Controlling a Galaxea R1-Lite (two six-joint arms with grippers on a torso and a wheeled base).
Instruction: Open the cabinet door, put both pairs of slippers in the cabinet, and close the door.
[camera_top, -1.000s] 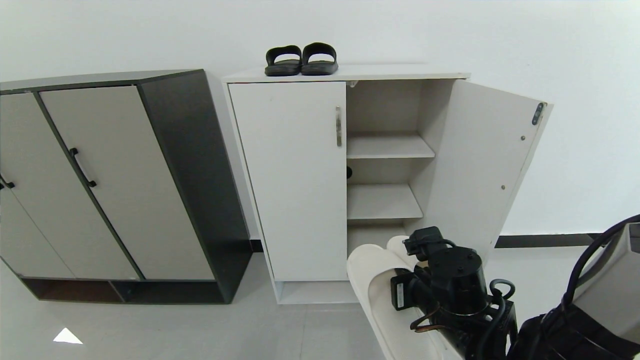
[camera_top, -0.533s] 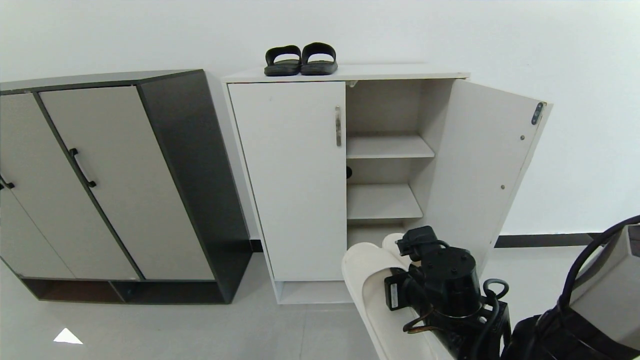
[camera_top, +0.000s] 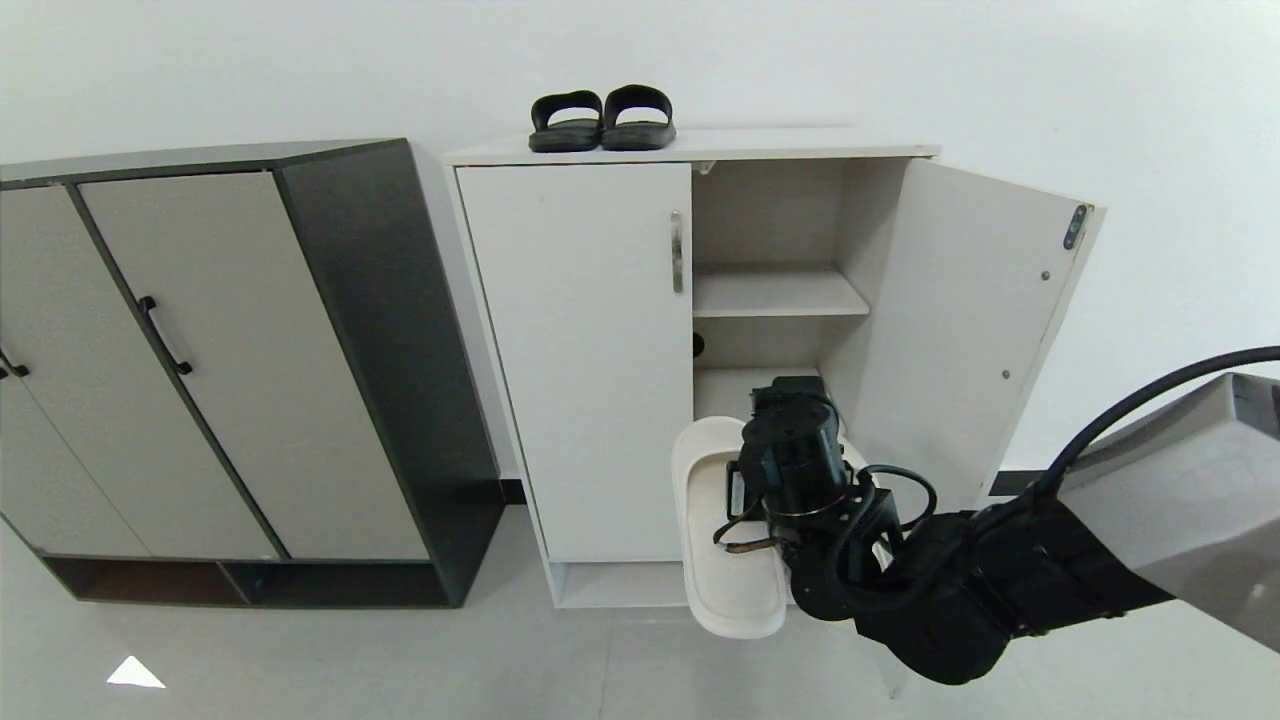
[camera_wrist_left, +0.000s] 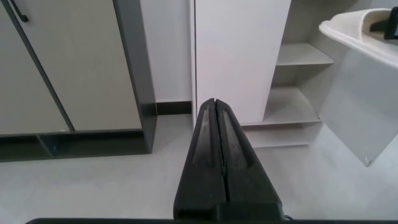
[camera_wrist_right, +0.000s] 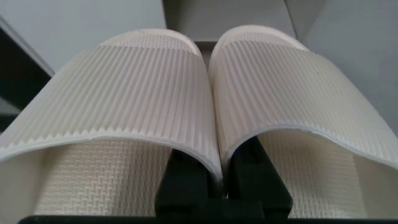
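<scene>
Adjoining straps of white slippers (camera_wrist_right: 143, 87) between right jaws

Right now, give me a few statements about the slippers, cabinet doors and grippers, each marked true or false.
1. The right door of the white wooden cabinet stands open. True.
2. The pair of black rubber slippers lies on a shelf inside. False: it sits on top of the cabinet.
3. The right gripper holds the pair of cream ribbed slippers. True.
4. The left gripper is open. False: it is shut and empty.
</scene>
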